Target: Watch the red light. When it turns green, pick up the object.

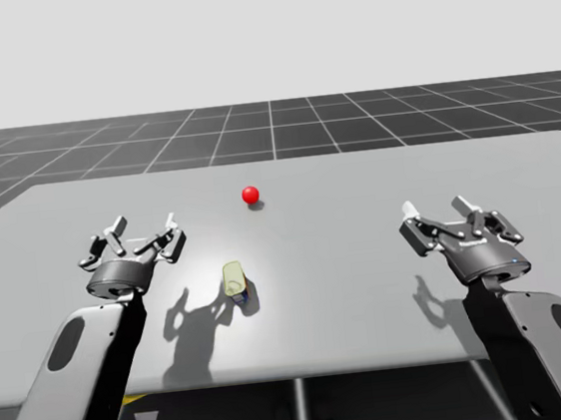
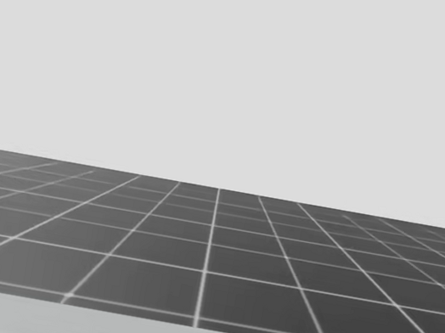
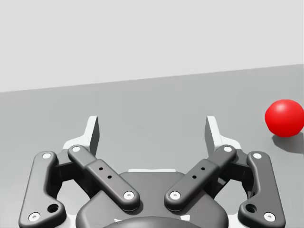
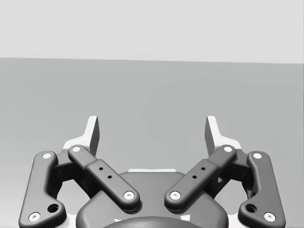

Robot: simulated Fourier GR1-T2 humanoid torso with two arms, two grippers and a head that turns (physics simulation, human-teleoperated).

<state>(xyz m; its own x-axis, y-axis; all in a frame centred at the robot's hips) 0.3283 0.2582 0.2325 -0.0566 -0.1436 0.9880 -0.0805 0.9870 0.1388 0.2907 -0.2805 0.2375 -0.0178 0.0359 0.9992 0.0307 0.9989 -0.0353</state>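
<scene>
My left pincer (image 1: 144, 230) hovers over the left part of the flat grey desk (image 1: 369, 291) with its two fingers spread wide and nothing between them. The left wrist view shows the same wide gap (image 3: 152, 133) above bare desk surface (image 3: 142, 104). My right pincer (image 1: 438, 211) hangs over the right part of the desk, also spread wide and holding nothing. In its own wrist view the gap (image 4: 152, 133) frames only grey desk (image 4: 152, 85).

The small pale yellow-green cylinder with a blue side stands upright on the desk between my two arms. It is nearer my left pincer, off to that pincer's right and closer to the desk's near edge, and it touches neither pincer.

The small glossy red ball light (image 1: 250, 194) sits farther back on the desk, beyond the cylinder. It is red, and in the left wrist view it (image 3: 284, 117) lies ahead of the pincer, off to the right-hand finger's side.

The dark gridded floor (image 2: 206, 259) stretches away past the desk.
</scene>
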